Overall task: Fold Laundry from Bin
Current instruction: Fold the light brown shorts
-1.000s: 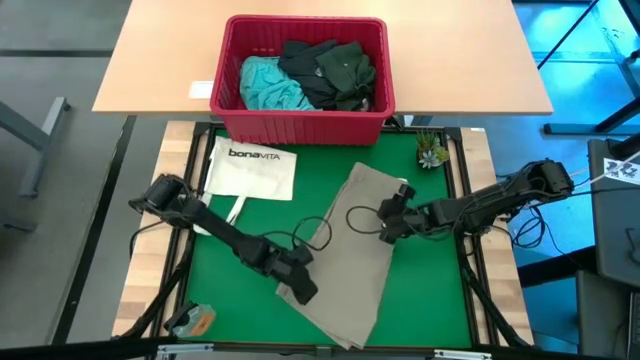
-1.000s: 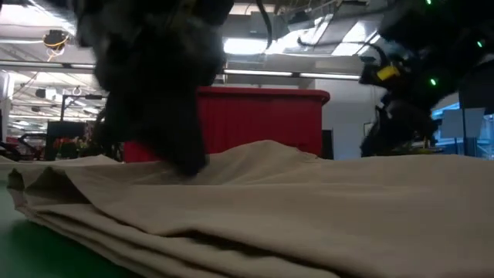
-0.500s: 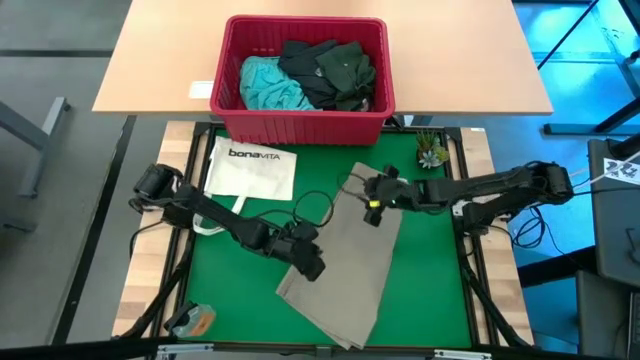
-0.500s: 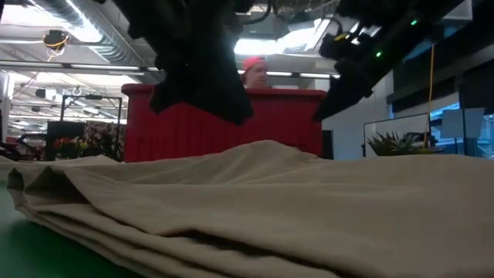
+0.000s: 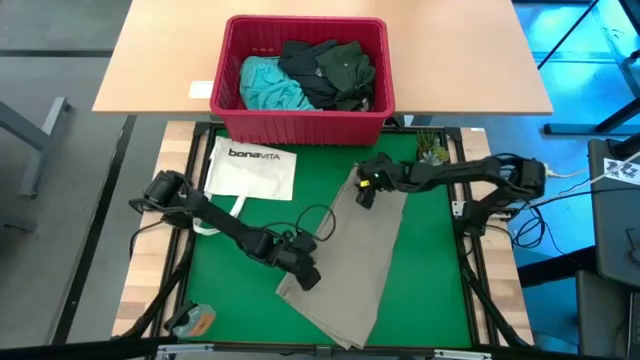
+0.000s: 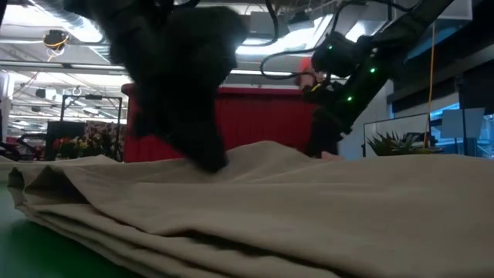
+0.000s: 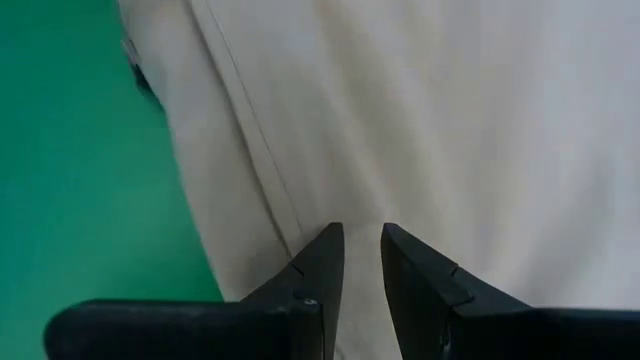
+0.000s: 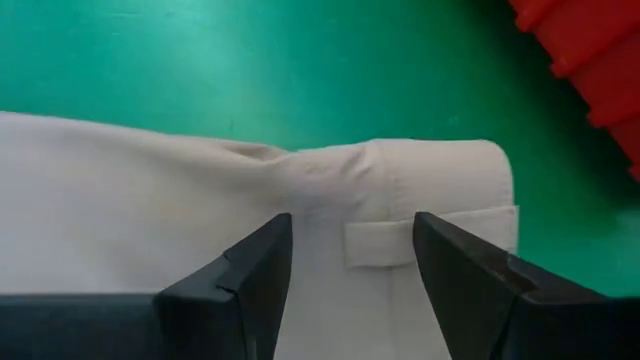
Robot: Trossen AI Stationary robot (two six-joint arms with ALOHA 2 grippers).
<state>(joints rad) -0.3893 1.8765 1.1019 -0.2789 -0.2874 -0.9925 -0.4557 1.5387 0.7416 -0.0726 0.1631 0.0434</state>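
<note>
A khaki-tan garment [image 5: 360, 255] lies folded in a long strip on the green mat, running from near the bin toward the front edge. My left gripper [image 5: 305, 275] stands low over its left edge [image 7: 250, 200], fingers a narrow gap apart [image 7: 360, 235]. My right gripper [image 5: 365, 187] is open [image 8: 352, 235] just above the garment's far end, where a belt loop [image 8: 380, 245] shows. The red bin [image 5: 230, 60] stands on the far table and holds turquoise [image 5: 268, 85], dark grey and dark green [image 5: 345, 70] clothes. My left gripper comes at the khaki garment from above, pointing down, near its left edge. In the low view its tips [image 6: 207, 158] reach the top of the cloth, but I cannot tell whether they touch it.
A white "bonaVITA" tote bag [image 5: 250, 170] lies on the mat's far left. A small plant [image 5: 432, 152] stands at the far right corner. An orange object [image 5: 195, 320] lies at the front left. Bare green mat [image 5: 230, 300] shows left of the garment.
My right gripper has gone from the garment's middle toward the far edge and a little left, to the garment's end near the bin. My left gripper has risen off the cloth and come down again at nearly the same place. The garment has stayed put.
</note>
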